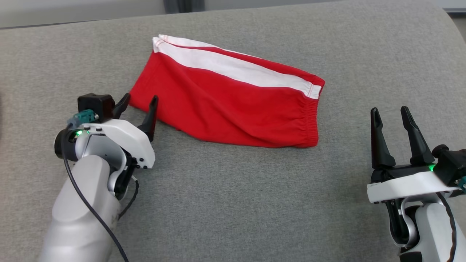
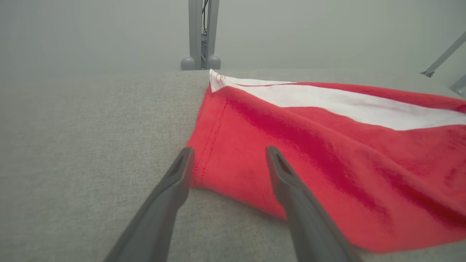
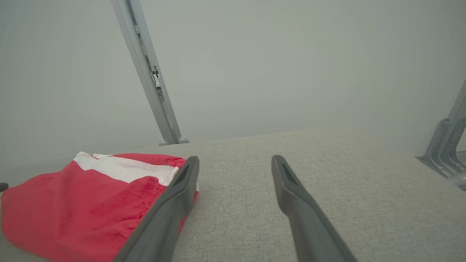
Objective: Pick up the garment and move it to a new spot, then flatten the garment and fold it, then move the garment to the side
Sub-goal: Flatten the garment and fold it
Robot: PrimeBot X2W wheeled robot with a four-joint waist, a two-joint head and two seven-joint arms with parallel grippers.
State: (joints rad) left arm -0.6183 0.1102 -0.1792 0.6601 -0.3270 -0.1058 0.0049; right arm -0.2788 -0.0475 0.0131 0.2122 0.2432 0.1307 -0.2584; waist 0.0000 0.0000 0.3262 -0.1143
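Spread wide and empty, the left gripper (image 1: 141,96) is poised at the garment (image 1: 233,105), one hemmed corner lying between its fingers (contact cannot be judged); the right gripper (image 1: 389,109) is likewise wide and empty, well apart. Soft red shorts, white-striped with a gathered waistband, are seen doubled over and slightly rumpled on grey woven upholstery (image 1: 233,203); folding is judged not yet done, moving aside also left.
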